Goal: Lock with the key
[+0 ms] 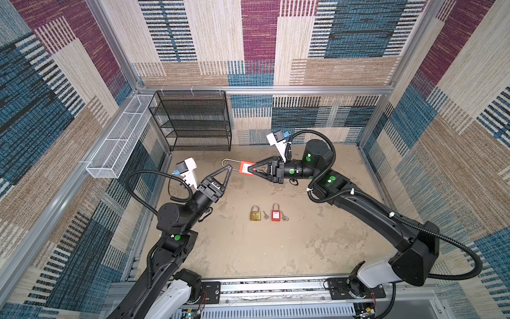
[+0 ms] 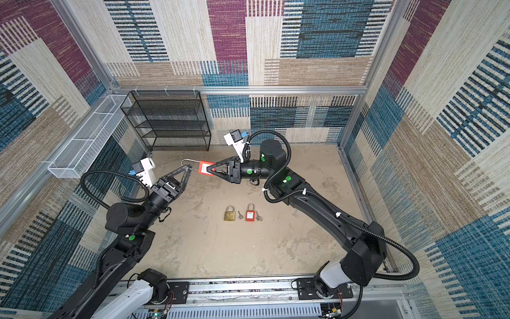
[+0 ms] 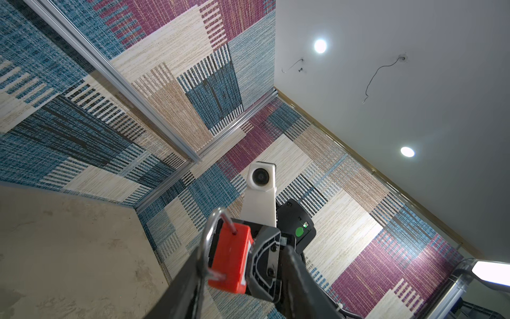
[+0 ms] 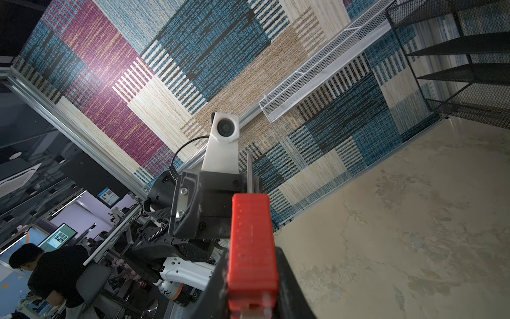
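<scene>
Red padlock (image 1: 244, 167) held aloft by my right gripper (image 1: 254, 169).
Jaws clamp its body; long shackle (image 3: 206, 240) points across toward my left gripper (image 1: 230, 167), whose grasp I cannot tell.

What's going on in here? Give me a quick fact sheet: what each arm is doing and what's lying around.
Right arm: right gripper shut on a long-shackle red padlock, held above the table
Left arm: left gripper at that lock's shackle, fingers apart
On table: brass padlock with a key beside it; small red padlock with keys beside it
Background: black mesh shelf, white mesh basket
</scene>
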You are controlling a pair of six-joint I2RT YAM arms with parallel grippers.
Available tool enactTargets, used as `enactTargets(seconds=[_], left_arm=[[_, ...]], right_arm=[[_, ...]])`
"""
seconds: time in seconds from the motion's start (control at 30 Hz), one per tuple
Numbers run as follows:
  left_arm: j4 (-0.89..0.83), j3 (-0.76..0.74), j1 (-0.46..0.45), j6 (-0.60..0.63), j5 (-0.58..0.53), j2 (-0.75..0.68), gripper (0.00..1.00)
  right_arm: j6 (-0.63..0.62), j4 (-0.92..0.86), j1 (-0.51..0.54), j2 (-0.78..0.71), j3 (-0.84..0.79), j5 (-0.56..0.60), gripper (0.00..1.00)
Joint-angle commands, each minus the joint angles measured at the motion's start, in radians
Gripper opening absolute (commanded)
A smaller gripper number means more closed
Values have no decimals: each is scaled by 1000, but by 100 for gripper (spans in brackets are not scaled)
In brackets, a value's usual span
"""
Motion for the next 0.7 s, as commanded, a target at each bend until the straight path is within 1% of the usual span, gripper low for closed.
enactTargets(seconds=[0.0, 0.1, 0.13, 0.57, 0.67], left_arm=[[-17, 8, 5, 37, 0, -5, 47], [-108, 17, 12, 58, -16, -21, 49], [-114, 14, 14, 62, -20, -28, 50], [-66, 22, 44, 10, 43, -27, 51], [-81, 30, 50, 8, 53, -26, 51]], right_arm=[[19, 55, 0, -15, -2, -22, 9], [16, 47, -3, -24, 2, -22, 9], [13, 43, -3, -29, 1, -23, 9], [-21, -26, -14, -46, -8, -16, 9], [-16, -18, -14, -53, -21, -23, 9]])
